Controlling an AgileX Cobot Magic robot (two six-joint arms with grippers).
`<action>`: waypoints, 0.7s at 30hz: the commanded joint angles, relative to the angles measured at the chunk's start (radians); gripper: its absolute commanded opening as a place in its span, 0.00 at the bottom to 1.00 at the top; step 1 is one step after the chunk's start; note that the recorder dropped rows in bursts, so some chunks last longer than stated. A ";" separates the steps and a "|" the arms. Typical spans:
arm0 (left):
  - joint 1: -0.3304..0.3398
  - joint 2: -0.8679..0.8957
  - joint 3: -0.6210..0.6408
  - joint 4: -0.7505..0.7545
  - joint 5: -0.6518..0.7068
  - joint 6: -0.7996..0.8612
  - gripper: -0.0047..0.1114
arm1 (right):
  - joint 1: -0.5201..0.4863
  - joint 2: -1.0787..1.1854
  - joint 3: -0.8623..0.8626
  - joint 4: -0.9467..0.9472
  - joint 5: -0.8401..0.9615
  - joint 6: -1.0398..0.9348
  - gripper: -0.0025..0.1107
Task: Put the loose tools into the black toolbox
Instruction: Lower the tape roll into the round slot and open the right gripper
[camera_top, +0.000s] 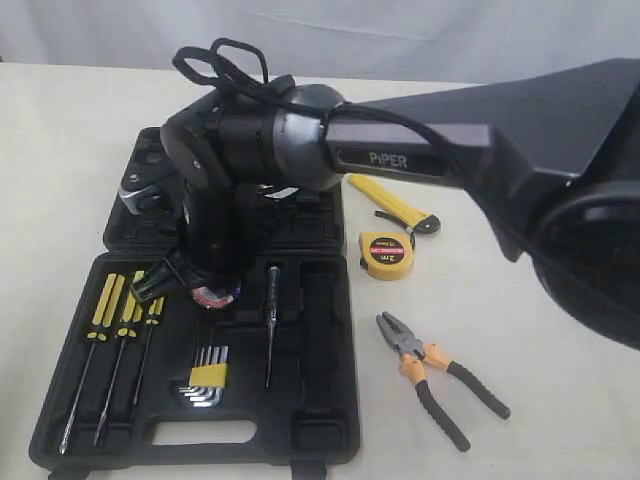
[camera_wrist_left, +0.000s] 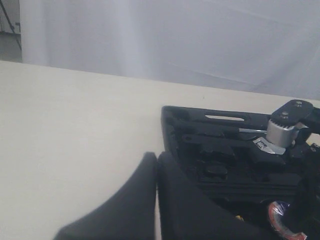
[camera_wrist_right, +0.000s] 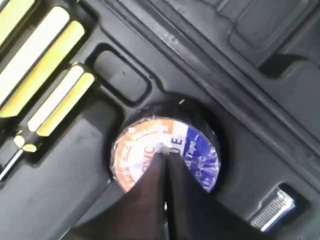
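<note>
The dark tape roll (camera_wrist_right: 197, 150) with its white, red and blue label lies flat in a round recess of the open black toolbox (camera_top: 320, 400). My right gripper (camera_wrist_right: 165, 154) is shut and holds nothing, its tips together just over the middle of the label. From the exterior view, that arm reaches across the toolbox, the gripper (camera_top: 200, 282) pointing down at the roll (camera_top: 215, 297). The yellow utility knife (camera_top: 392, 203), the yellow-black tape measure (camera_top: 386, 253) and the orange-black pliers (camera_top: 432, 372) lie on the table right of the box. My left gripper (camera_wrist_left: 157, 156) is shut and empty beside the toolbox's edge (camera_wrist_left: 172, 120).
Yellow-handled screwdrivers (camera_top: 110, 310), a hex key set (camera_top: 205, 378) and a thin tester screwdriver (camera_top: 271, 320) sit in the toolbox's slots. An adjustable wrench (camera_wrist_left: 270, 142) rests in the far half of the case. A pale curtain closes off the back.
</note>
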 joint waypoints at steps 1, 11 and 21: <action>-0.006 0.004 -0.005 -0.004 0.001 0.000 0.04 | -0.003 -0.042 -0.001 -0.013 0.003 -0.011 0.02; -0.006 0.004 -0.005 -0.004 0.001 0.000 0.04 | -0.003 -0.002 -0.001 -0.033 -0.079 -0.011 0.02; -0.006 0.004 -0.005 0.003 0.001 0.000 0.04 | -0.003 -0.064 -0.001 -0.033 -0.045 -0.027 0.02</action>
